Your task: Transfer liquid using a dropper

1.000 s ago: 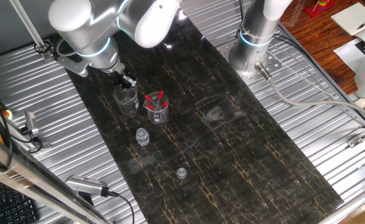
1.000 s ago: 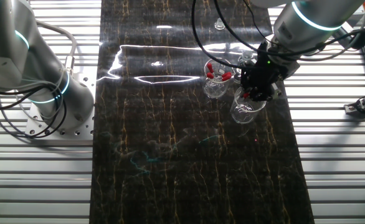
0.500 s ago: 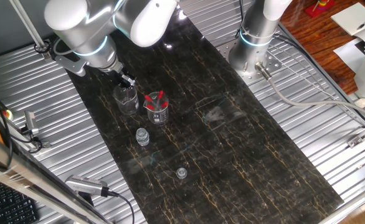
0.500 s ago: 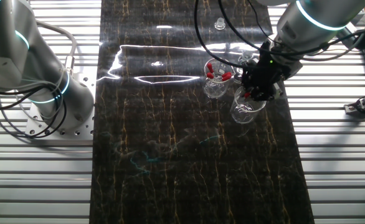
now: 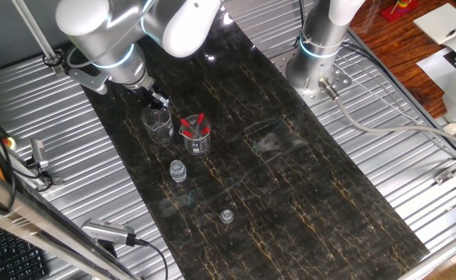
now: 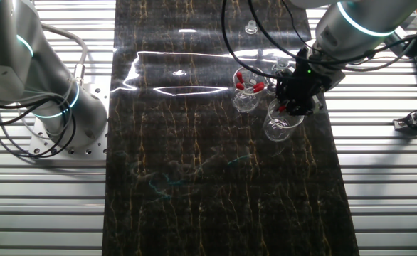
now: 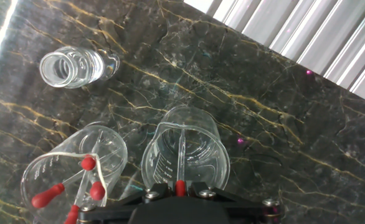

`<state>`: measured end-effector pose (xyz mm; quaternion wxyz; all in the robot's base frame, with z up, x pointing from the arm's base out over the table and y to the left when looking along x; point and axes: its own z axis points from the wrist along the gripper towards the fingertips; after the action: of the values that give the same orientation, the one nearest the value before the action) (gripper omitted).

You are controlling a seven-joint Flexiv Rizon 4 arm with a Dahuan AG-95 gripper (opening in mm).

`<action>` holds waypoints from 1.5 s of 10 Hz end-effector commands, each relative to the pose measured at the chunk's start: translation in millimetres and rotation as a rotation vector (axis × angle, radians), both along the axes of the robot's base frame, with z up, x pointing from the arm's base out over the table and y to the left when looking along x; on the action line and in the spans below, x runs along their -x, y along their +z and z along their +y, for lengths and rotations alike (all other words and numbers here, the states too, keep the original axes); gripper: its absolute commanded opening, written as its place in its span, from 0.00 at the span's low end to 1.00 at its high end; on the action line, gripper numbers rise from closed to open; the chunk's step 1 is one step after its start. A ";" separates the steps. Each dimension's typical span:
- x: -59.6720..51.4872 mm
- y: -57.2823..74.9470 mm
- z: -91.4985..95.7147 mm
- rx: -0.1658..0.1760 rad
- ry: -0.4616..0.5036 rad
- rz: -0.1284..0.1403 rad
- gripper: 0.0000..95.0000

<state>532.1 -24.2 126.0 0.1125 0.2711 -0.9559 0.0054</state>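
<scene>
My gripper (image 5: 159, 101) (image 6: 292, 105) (image 7: 180, 190) is shut on a dropper (image 7: 180, 185). Its red bulb shows between the fingers, and its clear stem (image 7: 182, 149) points down into an empty glass beaker (image 5: 157, 124) (image 6: 280, 122) (image 7: 198, 163) right below. Beside that stands a second beaker (image 5: 197, 138) (image 6: 245, 91) (image 7: 48, 171) holding a few more red-bulbed droppers (image 7: 88, 164). An open clear vial (image 5: 178, 171) (image 7: 70, 67) with liquid stands a little apart on the dark marble mat.
The vial's small clear cap (image 5: 226, 215) (image 6: 250, 28) lies alone on the mat. A second robot arm's base (image 5: 320, 50) (image 6: 48, 99) stands on the ribbed metal table beside the mat. Cables run along the table's sides.
Almost nothing. The arm has shifted very slightly, and the gripper still holds the dropper over the empty beaker.
</scene>
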 end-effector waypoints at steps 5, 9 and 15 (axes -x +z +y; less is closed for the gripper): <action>-0.8 -4.9 -0.5 0.002 0.006 0.001 0.00; -2.4 -9.8 -0.2 0.003 0.005 -0.004 0.00; -2.6 -11.2 -0.3 -0.001 0.023 -0.006 0.00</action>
<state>534.5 -24.5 114.7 0.1097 0.2817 -0.9532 0.0072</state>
